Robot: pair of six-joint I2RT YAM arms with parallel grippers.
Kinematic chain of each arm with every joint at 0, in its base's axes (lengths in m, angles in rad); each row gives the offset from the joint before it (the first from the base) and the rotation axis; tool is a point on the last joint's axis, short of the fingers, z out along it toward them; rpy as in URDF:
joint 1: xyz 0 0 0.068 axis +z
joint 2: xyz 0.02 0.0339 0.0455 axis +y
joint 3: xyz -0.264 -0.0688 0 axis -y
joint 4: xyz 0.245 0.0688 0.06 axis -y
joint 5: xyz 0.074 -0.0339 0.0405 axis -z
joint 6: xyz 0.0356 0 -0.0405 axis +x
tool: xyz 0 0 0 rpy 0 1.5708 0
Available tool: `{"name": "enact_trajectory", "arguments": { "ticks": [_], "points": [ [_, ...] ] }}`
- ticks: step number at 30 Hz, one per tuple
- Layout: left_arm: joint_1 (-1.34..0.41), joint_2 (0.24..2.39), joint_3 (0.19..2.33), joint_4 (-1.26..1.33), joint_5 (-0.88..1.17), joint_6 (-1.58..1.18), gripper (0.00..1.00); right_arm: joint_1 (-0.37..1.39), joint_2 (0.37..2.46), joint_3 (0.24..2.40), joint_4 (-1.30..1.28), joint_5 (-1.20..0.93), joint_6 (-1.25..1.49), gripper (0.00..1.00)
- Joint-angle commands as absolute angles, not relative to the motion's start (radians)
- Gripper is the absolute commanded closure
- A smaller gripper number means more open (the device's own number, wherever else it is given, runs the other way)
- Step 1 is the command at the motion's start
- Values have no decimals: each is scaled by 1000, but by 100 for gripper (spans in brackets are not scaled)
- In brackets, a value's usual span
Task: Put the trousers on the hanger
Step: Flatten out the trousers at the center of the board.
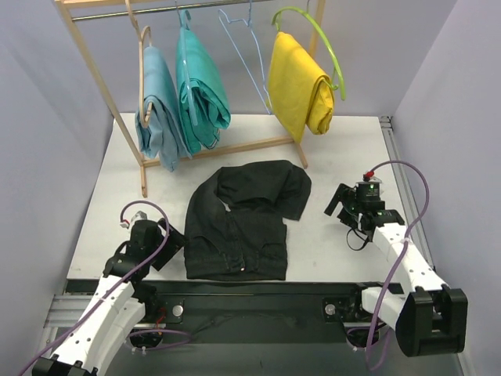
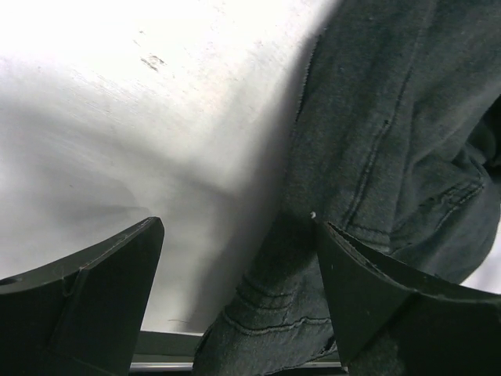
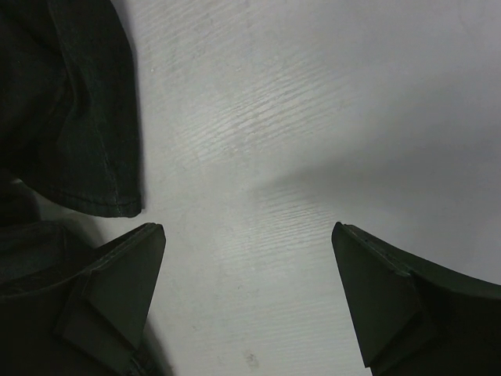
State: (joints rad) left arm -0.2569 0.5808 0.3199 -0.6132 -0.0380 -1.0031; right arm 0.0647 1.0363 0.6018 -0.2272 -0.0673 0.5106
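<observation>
Where the trousers point(image 1: 239, 223) lie: folded over in a loose black heap on the middle of the surface point(image 1: 344, 149), between the two arms, the near end close to the front edge.
Hanger point(image 1: 249, 55): thin light-blue wire, bare, hooked on the rail point(image 1: 156, 11) between the teal garment point(image 1: 200, 86) and the yellow garment point(image 1: 297, 82), well apart from the trousers.
Left gripper point(image 2: 239, 227): jaws wide apart, holding nothing; one finger is over bare surface and the other over the cloth, so they straddle the left edge.
Right gripper point(image 3: 246, 227): jaws spread and empty over bare surface, just beside the trousers' right edge.
Feel: soft and limp, with stitched seams like denim; probably weighty for cloth, not slippery, nothing to break. It should sag and unfold once lifted.
Where to hold: likely the thick stitched band at the near end, one gripper to each corner, pinching every layer; a single-layer pinch would let the rest trail.
Caution: the hanger looks light and free to swing when cloth is dragged over its bar.
</observation>
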Motion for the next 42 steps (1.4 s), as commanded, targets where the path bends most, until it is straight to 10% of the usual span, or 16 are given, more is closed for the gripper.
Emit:
{"name": "enact_trajectory", "arguments": {
  "ticks": [1,16,31,42],
  "points": [
    [-265,572,295,-626,0,-1014,10,107,1104,647,-169,-97,548,7],
    [-284,569,267,-528,130,-971,21,209,1366,776,-112,-124,603,9],
    [-284,661,282,-405,82,-1048,94,330,1574,905,-107,-164,574,22],
    [-180,824,742,-659,-141,-763,99,350,1657,963,-186,-103,523,51]
  ]
}}
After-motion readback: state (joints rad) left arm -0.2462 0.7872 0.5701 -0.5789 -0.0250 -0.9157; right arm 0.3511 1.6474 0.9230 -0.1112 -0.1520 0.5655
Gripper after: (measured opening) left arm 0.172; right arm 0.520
